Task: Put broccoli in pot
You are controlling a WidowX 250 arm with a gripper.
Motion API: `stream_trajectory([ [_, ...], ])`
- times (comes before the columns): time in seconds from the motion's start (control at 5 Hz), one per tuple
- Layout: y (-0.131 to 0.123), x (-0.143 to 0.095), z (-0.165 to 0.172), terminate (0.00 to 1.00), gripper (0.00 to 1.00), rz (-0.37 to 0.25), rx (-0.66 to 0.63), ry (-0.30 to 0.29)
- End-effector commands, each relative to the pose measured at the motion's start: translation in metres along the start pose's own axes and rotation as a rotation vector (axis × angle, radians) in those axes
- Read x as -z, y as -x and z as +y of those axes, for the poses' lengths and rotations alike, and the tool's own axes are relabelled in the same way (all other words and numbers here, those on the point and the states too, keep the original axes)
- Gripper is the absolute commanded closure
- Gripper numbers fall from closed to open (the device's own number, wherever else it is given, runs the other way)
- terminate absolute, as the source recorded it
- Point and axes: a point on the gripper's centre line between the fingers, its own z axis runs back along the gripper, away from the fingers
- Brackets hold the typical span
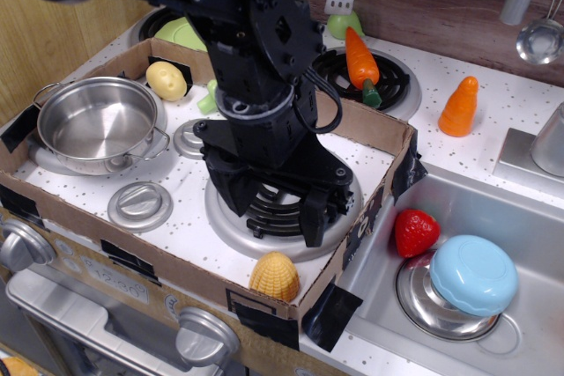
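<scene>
The steel pot (97, 121) with two loop handles stands empty at the left of the stovetop, inside the cardboard frame. A small light-green piece, seemingly the broccoli (208, 98), shows just behind the arm and right of the pot; most of it is hidden. My black gripper (273, 213) hangs low over the front burner (264, 226), right of the pot. Its jaws stand apart with only burner coils showing between them, so it is open and empty.
A cardboard frame (379, 129) rings the stove area. Inside it are a yellow toy (166, 79), silver discs (139, 206) and a yellow corn (274, 276). A carrot (359, 57), orange cone (460, 105), strawberry (414, 231) and blue-lidded bowl (471, 275) lie right. A lime plate (181, 33) is behind.
</scene>
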Motion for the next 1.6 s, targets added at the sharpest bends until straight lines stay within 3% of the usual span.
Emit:
stream_trajectory([
  [0.0, 0.0, 0.0, 0.0, 0.0, 0.0, 0.0, 0.0, 0.0],
  [0.4, -0.032, -0.004, 0.015, 0.0, 0.0, 0.001, 0.074, 0.002],
  [0.8, -0.082, -0.011, 0.041, 0.0, 0.0, -0.007, 0.151, -0.014],
  [1.2, -0.118, -0.009, 0.068, 0.0, 0.0, -0.039, 0.196, -0.074],
  [1.4, -0.122, -0.008, 0.085, 0.0, 0.0, -0.03, 0.184, -0.118],
])
